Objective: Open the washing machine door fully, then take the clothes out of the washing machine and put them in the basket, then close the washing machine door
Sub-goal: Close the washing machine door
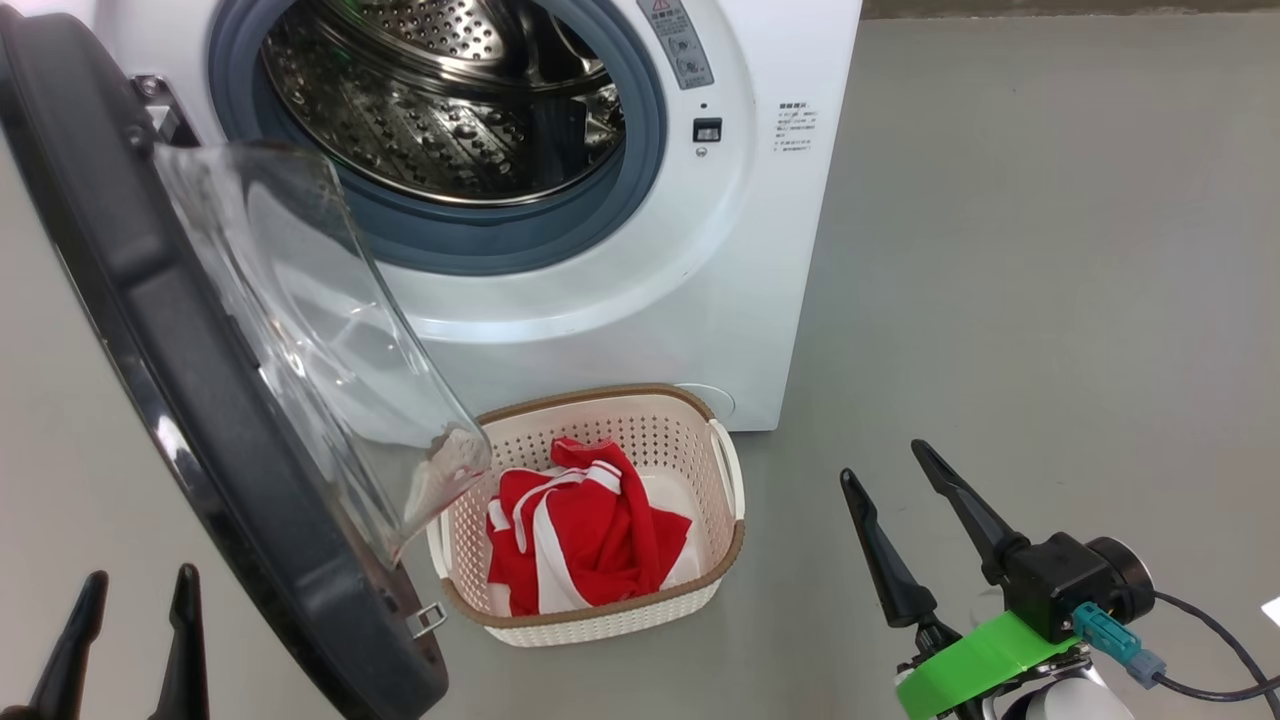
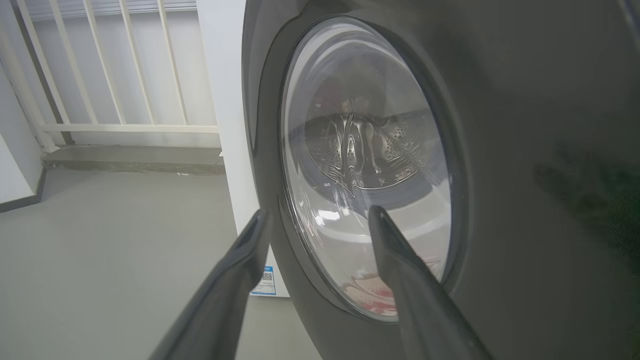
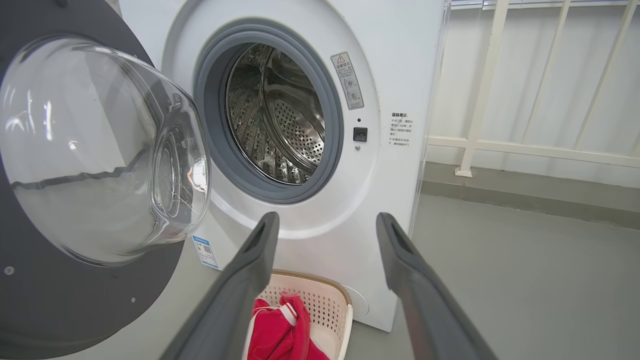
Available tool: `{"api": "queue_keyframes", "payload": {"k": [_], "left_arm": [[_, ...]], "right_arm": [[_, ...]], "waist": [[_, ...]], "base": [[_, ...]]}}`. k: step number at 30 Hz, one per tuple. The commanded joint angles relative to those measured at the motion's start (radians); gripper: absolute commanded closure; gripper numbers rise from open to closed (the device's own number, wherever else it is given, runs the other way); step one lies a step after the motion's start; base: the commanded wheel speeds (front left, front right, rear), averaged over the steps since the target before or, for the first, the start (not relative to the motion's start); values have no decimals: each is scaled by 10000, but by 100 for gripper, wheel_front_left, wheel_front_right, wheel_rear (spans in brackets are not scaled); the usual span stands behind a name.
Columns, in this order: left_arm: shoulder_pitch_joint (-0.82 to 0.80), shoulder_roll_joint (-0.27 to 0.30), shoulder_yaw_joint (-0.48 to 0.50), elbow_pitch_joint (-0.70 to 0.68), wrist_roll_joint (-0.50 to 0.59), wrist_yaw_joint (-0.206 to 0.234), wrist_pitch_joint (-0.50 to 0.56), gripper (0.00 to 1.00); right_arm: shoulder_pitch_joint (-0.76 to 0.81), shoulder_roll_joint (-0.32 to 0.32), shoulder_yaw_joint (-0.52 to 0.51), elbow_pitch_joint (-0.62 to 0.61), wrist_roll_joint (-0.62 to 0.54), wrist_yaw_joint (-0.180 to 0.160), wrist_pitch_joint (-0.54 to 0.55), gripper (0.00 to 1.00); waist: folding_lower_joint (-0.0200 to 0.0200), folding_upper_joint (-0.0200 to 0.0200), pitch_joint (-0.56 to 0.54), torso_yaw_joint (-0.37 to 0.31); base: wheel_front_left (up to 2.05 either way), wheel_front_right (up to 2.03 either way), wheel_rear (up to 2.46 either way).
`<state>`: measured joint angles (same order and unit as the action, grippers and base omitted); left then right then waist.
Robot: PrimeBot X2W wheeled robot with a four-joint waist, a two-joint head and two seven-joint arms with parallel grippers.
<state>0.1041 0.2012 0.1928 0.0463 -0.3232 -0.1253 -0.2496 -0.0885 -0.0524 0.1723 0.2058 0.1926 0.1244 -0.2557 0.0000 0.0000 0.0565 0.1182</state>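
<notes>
smooth grey floor (image 1: 1050, 250), softly and evenly lit. far side: cream-white barred railing (image 3: 540, 151) on a low grey kerb (image 3: 525, 192), plain white wall (image 3: 540, 75) close behind it.

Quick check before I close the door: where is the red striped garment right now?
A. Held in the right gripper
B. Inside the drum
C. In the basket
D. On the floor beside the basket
C: the clothes lie bunched inside the basket, which stands on the floor in front of the washing machine. What shows of the machine's steel drum holds no fabric.
</notes>
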Motion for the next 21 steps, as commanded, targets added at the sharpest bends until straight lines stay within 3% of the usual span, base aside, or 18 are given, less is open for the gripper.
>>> {"api": "queue_keyframes", "payload": {"k": [1,19,20,21], "left_arm": [[-218,152,318,-184,103,-53,-122,0],[-142,184,231,-135,261,-54,-122,0],[-136,204,203,-130,272,-54,-122,3],[-125,219,170,-102,266,-54,-122,39]], "right_arm": [[-339,22,185,-227,65,63,-61,0],[-234,22,208,-211,139,63,-61,0],[-231,22,211,-213,139,63,-61,0],[-224,22,212,-217,138,63,-61,0]], "waist": [[0,0,4,5],[0,0,-157,-35],[0,0,-162,-37],[0,0,-167,-37]], "base": [[0,0,0],[0,0,0],[0,0,0],[0,0,0]]}}
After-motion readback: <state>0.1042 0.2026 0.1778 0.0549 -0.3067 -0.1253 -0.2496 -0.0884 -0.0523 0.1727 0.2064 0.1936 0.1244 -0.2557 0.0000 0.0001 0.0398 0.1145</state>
